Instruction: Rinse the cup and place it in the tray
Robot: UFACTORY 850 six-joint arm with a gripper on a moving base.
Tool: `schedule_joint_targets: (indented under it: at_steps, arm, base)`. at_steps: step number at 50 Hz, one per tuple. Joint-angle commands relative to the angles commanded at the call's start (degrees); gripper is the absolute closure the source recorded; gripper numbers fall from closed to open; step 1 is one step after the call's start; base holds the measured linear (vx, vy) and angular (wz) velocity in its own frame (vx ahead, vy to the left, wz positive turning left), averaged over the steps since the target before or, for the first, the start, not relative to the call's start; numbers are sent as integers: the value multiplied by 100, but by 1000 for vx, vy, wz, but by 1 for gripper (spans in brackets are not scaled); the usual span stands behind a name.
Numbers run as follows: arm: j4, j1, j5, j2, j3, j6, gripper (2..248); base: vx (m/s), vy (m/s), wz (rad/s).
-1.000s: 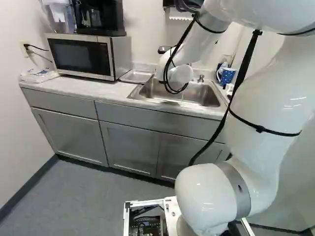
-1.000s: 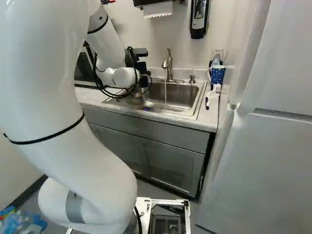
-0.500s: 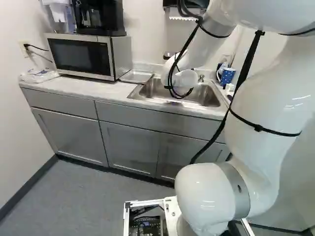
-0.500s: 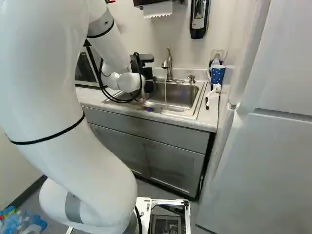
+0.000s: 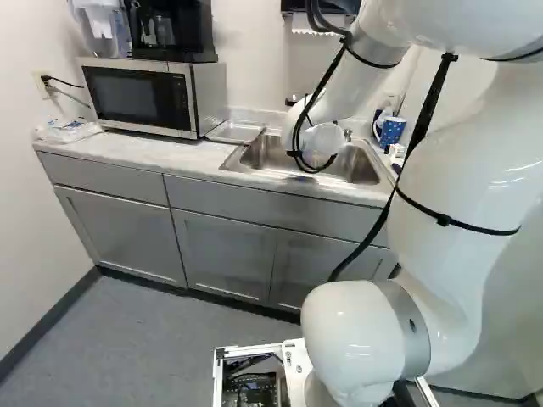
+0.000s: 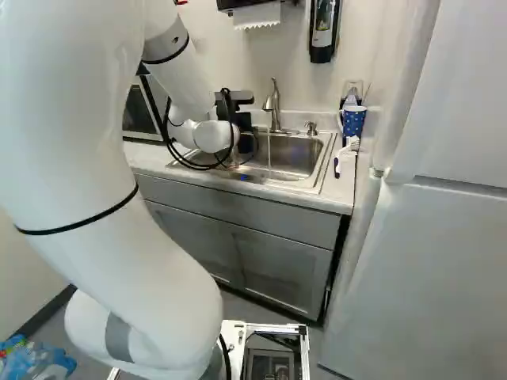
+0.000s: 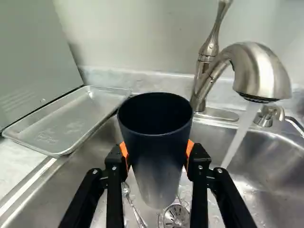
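Though dk up top — cup (image 7: 156,154) grayer nr btm.

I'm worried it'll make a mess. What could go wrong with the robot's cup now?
The cup narrows downward, so it might slip out of the gripper. The running water falls beside the cup, not into it, so it may stay unrinsed. Later, it could catch on the tray's raised rim and tip.

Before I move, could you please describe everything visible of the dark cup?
The cup is a plain, handleless, tapered tumbler, smooth, near-black above and fading to grey below; its material is unclear. Roughly upright and open-topped, it is held between the jaws' orange pads over the sink, beside the running water.
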State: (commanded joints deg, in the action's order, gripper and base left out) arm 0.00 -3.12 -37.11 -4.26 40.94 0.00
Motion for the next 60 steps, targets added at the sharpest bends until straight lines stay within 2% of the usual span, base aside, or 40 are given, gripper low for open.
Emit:
schedule_joint_targets:
  at_steps: [36,60]
  arm:
    - [0,-631,36,299,-310,0,124]
    - [0,-1020,183,233,-243,0,124]
  base:
    - [0,0,0]
    - [0,0,0]
